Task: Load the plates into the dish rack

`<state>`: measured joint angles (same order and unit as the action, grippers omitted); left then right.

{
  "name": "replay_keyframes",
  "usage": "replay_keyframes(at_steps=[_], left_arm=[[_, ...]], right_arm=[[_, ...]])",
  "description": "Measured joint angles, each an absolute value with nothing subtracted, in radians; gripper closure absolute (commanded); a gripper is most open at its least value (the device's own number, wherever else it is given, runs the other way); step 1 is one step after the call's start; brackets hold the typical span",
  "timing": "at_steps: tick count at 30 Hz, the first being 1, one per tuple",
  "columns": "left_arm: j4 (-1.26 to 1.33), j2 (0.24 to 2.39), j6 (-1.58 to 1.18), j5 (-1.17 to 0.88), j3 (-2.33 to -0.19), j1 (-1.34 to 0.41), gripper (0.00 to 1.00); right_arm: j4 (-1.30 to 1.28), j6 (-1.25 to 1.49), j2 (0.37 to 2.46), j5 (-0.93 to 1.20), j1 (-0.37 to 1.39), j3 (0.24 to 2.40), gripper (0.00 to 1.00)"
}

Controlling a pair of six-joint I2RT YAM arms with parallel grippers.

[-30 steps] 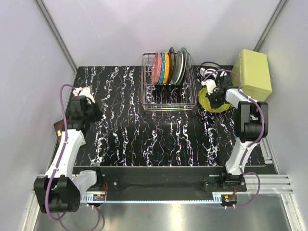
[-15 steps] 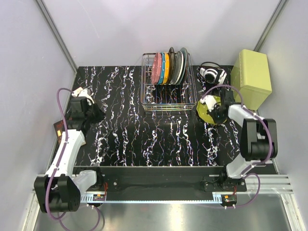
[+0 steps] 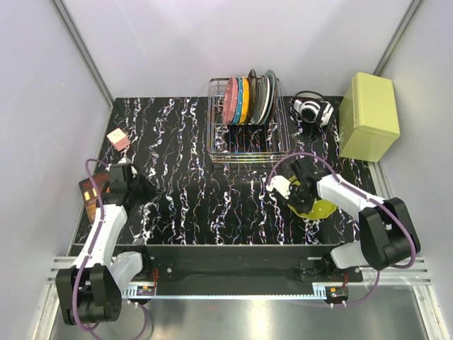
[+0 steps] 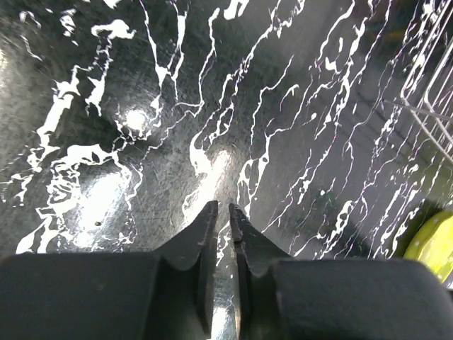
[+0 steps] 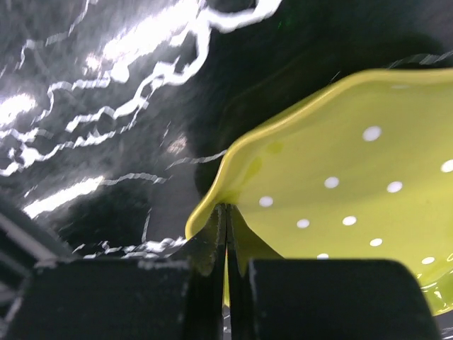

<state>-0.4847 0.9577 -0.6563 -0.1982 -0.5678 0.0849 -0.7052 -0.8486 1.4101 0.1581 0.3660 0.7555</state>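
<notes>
The dish rack (image 3: pixel 244 145) stands at the back middle with the pink (image 3: pixel 231 99), blue (image 3: pixel 238 100) and orange (image 3: pixel 245 99) plates upright in its slots. The yellow-green plate (image 3: pixel 320 208) is in front of the rack's right end, tilted over the table. My right gripper (image 3: pixel 303 198) is shut on its scalloped rim; in the right wrist view the fingertips (image 5: pixel 216 225) pinch the edge of the plate (image 5: pixel 340 177). My left gripper (image 3: pixel 148 191) hovers over the table at the left, its jaws a narrow gap apart with nothing between them (image 4: pixel 222 212).
Grey and dark plates (image 3: pixel 263 95) fill the rack's right slots. Headphones (image 3: pixel 311 110) and a yellow-green box (image 3: pixel 368 117) sit at the back right. A small pink block (image 3: pixel 117 139) lies at the left, and a brown object (image 3: pixel 90 190) lies by the left edge.
The right arm carried the yellow-green plate from beside the rack's right end toward the near middle. The left gripper pulled back toward the front, leaving the pink block, and its jaws parted slightly.
</notes>
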Motion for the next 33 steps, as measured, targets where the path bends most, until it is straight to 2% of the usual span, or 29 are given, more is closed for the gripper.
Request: replay_keyframes(at_steps=[3, 8, 10, 11, 14, 15, 19, 24, 33], left_arm=[[-0.480, 0.933, -0.665, -0.199, -0.568, 0.096, 0.68], [-0.477, 0.908, -0.682, -0.205, -0.568, 0.120, 0.19], [-0.478, 0.905, -0.683, -0.209, -0.567, 0.131, 0.13], [-0.479, 0.904, -0.687, -0.212, -0.567, 0.138, 0.13], [-0.478, 0.904, -0.696, -0.221, -0.565, 0.159, 0.29], [-0.479, 0.904, -0.696, -0.228, -0.564, 0.167, 0.31], [-0.480, 0.904, -0.684, -0.249, -0.563, 0.189, 0.26], [-0.479, 0.904, -0.683, -0.265, -0.562, 0.189, 0.27], [-0.482, 0.913, -0.691, -0.266, -0.542, 0.189, 0.19]], right_arm=[[-0.739, -0.832, 1.398, 0.156, 0.363, 0.750, 1.00], [-0.752, -0.778, 1.427, 0.159, 0.332, 0.814, 1.00], [-0.735, -0.768, 1.459, 0.158, 0.326, 0.853, 1.00], [-0.719, -0.765, 1.478, 0.158, 0.326, 0.870, 1.00], [-0.675, -0.763, 1.545, 0.159, 0.326, 0.901, 1.00], [-0.667, -0.762, 1.571, 0.159, 0.326, 0.909, 1.00], [-0.650, -0.747, 1.629, 0.169, 0.330, 0.960, 1.00], [-0.627, -0.715, 1.642, 0.166, 0.419, 0.972, 1.00], [-0.624, -0.589, 1.757, 0.248, 0.793, 1.102, 0.99]])
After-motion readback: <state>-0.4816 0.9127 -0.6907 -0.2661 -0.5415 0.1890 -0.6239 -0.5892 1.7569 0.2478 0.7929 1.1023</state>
